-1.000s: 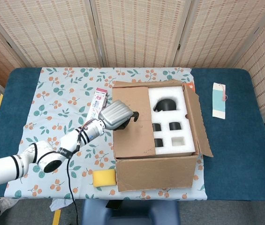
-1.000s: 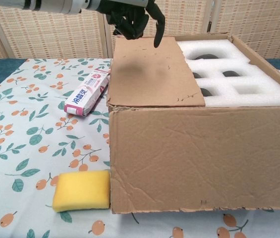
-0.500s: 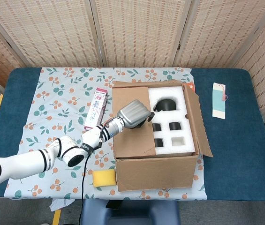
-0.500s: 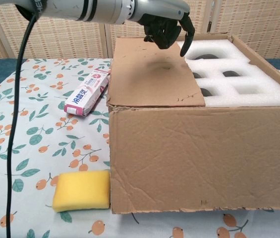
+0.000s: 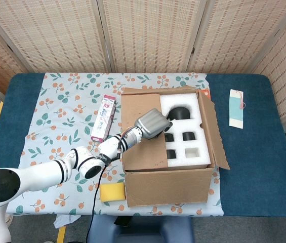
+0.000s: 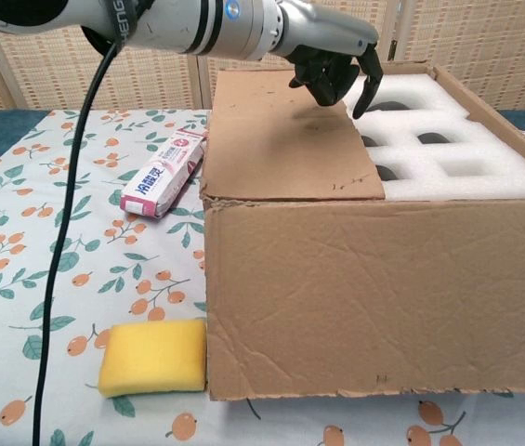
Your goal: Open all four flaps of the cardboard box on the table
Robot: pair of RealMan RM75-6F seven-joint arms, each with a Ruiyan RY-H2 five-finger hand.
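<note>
Chest view: nearest us, beside the cardboard box [image 6: 374, 297], we saw a yellow sponge [image 6: 153, 356] and, further back, a toothpaste carton [image 6: 163, 173]. Over the box's closed left flap [image 6: 285, 139] our left hand [image 6: 336, 67] hovered, fingers loosely curled, gripping nothing. White foam insert [image 6: 448, 130] lay beyond it.

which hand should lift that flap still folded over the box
Left. The left hand hangs right over the folded flap's free edge beside the foam, fingers pointing down. The right hand is out of view.
</note>
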